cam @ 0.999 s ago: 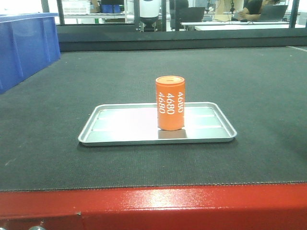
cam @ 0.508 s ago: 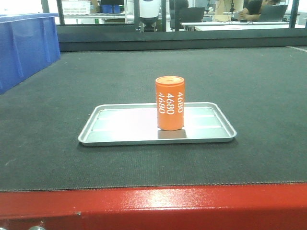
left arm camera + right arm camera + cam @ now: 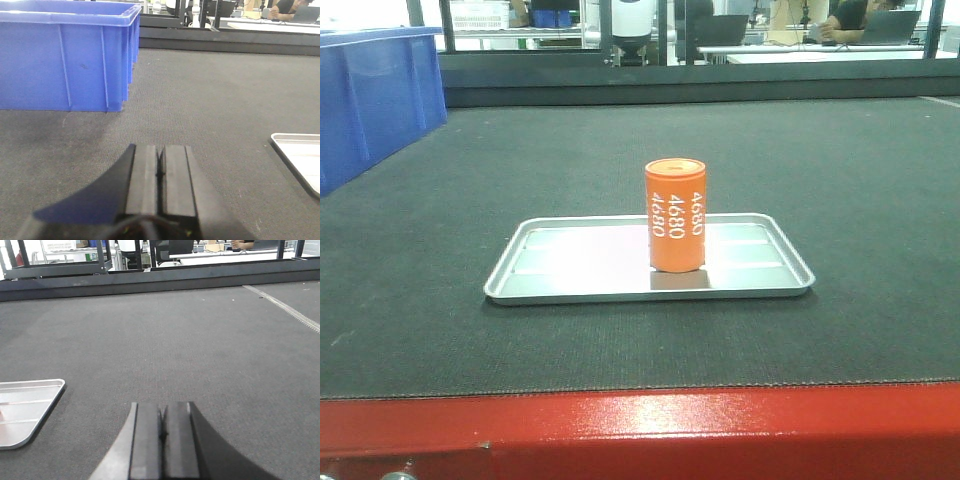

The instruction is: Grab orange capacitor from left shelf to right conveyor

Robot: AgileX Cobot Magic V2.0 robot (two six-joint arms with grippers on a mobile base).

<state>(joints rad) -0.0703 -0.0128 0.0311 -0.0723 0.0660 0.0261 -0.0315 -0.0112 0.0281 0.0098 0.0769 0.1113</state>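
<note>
**Orange can on a silver tray**

An orange capacitor (image 3: 675,213), standing up straight in a shiny silver tray (image 3: 570,285), toward the right side. White "4680" printed 3 times down the can. Tray flat on the dark conveyor belt (image 3: 820,170). Red front edge (image 3: 720,430) along the bottom. Blue bin (image 3: 370,100) at far left on the belt.

Bright overhead light glares off the silver tray (image 3: 580,262); all views sharp, backgrounds slightly overexposed.

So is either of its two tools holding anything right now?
No. Both the left tool and right tool are shut on nothing; the orange can stands free.
</note>
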